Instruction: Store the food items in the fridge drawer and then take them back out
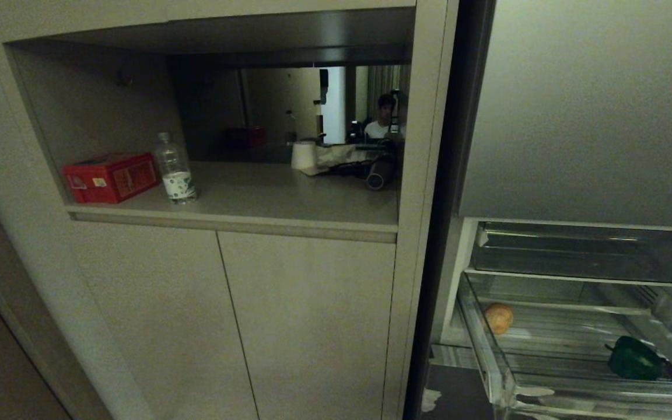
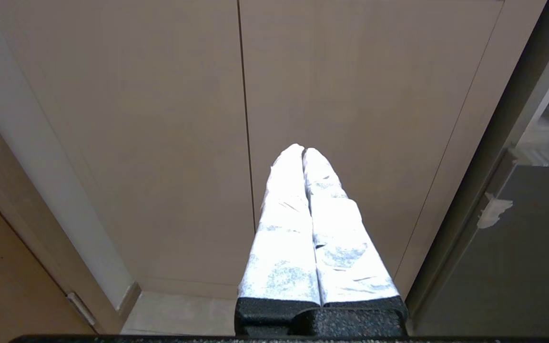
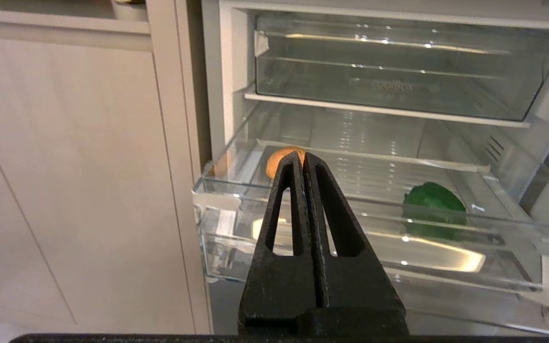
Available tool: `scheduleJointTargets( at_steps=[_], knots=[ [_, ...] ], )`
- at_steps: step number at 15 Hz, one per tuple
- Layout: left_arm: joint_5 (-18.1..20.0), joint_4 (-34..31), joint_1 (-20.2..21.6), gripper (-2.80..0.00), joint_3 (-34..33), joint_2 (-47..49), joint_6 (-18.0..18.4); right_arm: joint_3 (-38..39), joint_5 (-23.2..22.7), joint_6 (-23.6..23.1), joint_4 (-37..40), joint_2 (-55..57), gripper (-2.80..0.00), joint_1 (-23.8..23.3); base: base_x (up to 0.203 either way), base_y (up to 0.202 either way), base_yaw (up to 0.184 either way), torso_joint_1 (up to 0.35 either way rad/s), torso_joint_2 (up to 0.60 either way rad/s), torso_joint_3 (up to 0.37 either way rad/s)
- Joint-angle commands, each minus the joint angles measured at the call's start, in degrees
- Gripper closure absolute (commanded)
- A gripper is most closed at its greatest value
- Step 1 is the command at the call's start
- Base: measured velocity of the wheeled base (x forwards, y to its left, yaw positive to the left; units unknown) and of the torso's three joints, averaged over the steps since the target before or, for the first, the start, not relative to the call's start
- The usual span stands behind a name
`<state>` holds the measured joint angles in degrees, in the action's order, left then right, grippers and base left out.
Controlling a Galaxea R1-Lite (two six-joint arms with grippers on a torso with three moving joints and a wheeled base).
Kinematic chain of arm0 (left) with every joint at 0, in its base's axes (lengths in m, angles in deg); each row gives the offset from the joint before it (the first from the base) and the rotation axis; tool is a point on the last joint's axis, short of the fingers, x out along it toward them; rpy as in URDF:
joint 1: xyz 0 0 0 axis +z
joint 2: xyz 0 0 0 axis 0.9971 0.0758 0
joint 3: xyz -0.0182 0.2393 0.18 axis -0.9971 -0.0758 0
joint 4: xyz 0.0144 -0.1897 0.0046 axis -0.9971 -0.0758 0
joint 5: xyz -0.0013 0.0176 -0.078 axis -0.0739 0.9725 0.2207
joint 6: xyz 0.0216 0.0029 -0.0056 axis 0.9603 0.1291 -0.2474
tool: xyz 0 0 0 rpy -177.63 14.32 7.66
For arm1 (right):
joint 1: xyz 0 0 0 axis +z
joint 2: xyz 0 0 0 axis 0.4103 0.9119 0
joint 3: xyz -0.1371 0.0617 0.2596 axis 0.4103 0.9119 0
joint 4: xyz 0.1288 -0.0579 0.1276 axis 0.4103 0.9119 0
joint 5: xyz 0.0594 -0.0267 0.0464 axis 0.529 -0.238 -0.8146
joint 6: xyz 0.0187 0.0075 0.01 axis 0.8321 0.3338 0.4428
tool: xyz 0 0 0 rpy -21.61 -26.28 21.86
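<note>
In front of the fridge drawer, the right gripper hangs with its two black fingers pressed flat together, holding nothing. Its tips line up with the potato, which lies past the drawer's clear front wall, in the bin's back corner on the cabinet side. From those tips the potato is straight ahead and beyond the wall — the fingers are apart from it, outside the bin. It looks nearly round from here, so I cannot name a long axis with any confidence.

The green item lies in the same bin but toward the other side, nearer the drawer's front wall than the potato is, and well apart from it. The head view shows the same layout: potato toward the back, green item farther forward, drawer pulled out.

The left gripper has its white-wrapped fingers closed on each other too, empty, facing the cabinet doors beside the drawer; it is clearly the farther arm.

Both items already sit in the bin, so the taking-out half seems next — the right gripper would have to open and clear the front wall before reaching either one.
</note>
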<state>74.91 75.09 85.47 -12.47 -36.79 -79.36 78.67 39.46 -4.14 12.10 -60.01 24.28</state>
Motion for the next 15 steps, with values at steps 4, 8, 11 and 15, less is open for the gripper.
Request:
scheduleJointTargets(
  at_steps=[4,8,11,15],
  knots=[
    [-0.04,-0.04,0.01,0.0,0.07,0.01,-0.02,1.76,0.16,0.78,-0.04,-0.01,0.0,0.04,0.0,0.0,0.0,0.073,-0.16,-0.07],
    [-0.04,-0.04,0.01,0.0,-0.02,0.01,-0.02,1.76,0.68,0.87,-0.04,-0.01,0.0,0.04,0.0,0.0,0.0,0.0,0.0,0.0],
    [-0.04,-0.04,0.01,0.0,-0.01,0.01,-0.02,1.76,0.77,1.05,-0.04,-0.01,0.0,0.04,0.0,0.0,0.0,0.0,0.0,0.0],
    [-0.03,-0.04,0.01,0.0,-0.01,0.01,-0.02,1.76,0.86,1.05,-0.13,-0.01,0.0,0.04,0.0,0.0,0.0,0.0,0.0,0.0]
  ],
)
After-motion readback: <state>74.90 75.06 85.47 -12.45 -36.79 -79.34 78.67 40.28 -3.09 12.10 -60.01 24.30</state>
